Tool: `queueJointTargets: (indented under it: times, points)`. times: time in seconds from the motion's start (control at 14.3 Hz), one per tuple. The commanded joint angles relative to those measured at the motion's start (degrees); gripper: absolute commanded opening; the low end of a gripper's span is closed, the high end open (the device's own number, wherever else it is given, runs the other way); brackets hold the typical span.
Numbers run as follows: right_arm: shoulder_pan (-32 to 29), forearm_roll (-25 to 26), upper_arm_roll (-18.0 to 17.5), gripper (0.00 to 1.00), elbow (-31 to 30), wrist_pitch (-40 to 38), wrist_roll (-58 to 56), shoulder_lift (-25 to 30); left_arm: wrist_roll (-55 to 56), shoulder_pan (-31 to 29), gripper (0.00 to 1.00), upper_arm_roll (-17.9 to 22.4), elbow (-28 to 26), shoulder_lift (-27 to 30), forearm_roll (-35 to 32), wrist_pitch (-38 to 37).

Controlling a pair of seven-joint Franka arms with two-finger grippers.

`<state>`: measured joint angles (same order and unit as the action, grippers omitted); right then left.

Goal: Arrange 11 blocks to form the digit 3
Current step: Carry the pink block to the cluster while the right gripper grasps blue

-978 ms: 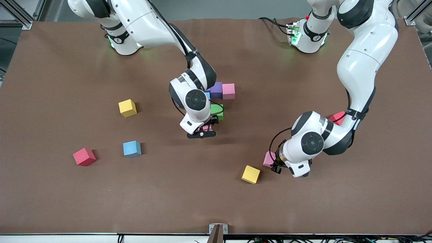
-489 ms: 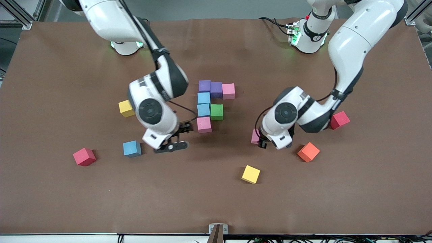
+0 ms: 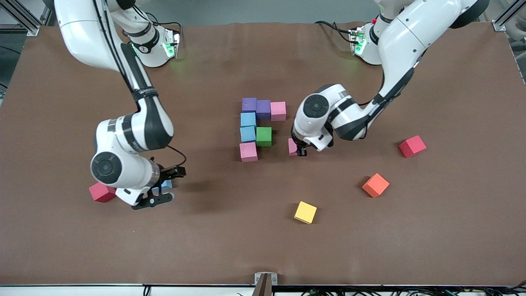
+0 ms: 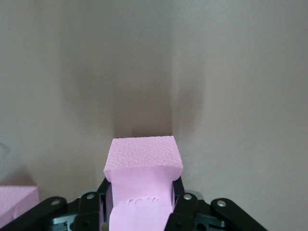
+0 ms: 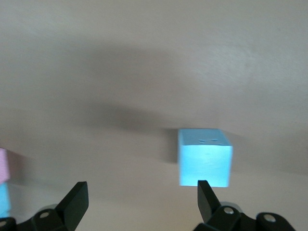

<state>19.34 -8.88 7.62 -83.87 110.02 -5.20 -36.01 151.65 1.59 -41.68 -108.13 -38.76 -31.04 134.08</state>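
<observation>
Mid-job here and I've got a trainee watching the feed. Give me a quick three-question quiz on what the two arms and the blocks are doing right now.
1. True or false: the left gripper carries nothing.
2. Which block does the right gripper hang over with open jaws? A) yellow block B) loose blue block C) orange block
3. How many blocks sit in the started figure at mid-table, counting the green block?

Key
1. False: it is shut on a pink block, beside the green block.
2. B: the loose blue block lies just ahead of its fingers; the yellow block and orange block lie toward the left arm's end.
3. Seven: two purple, two blue, two pink, one green.
</observation>
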Motion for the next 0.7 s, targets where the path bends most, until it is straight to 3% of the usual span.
queueJointTargets:
  times: [0.0, 0.21, 0.63]
  points:
    - [-2.02, -0.08, -1.03, 1.0, -8.47, 6.32, -4.89, 2.52, 5.48, 2.09, 0.13, 0.37, -1.64, 0.97, -1.92, 1.71]
    - [-3.17, -0.08, -1.03, 1.0, -12.28, 12.22, -7.36, 2.53, 9.53, 3.33, 0.13, 0.37, -1.73, 0.53, -4.29, 3.38]
    - [-3.52, -0.08, -1.03, 1.0, -16.32, 14.33, -7.63, 2.35, 11.13, 4.21, 0.14, 0.46, -1.73, -0.96, -6.93, 6.55]
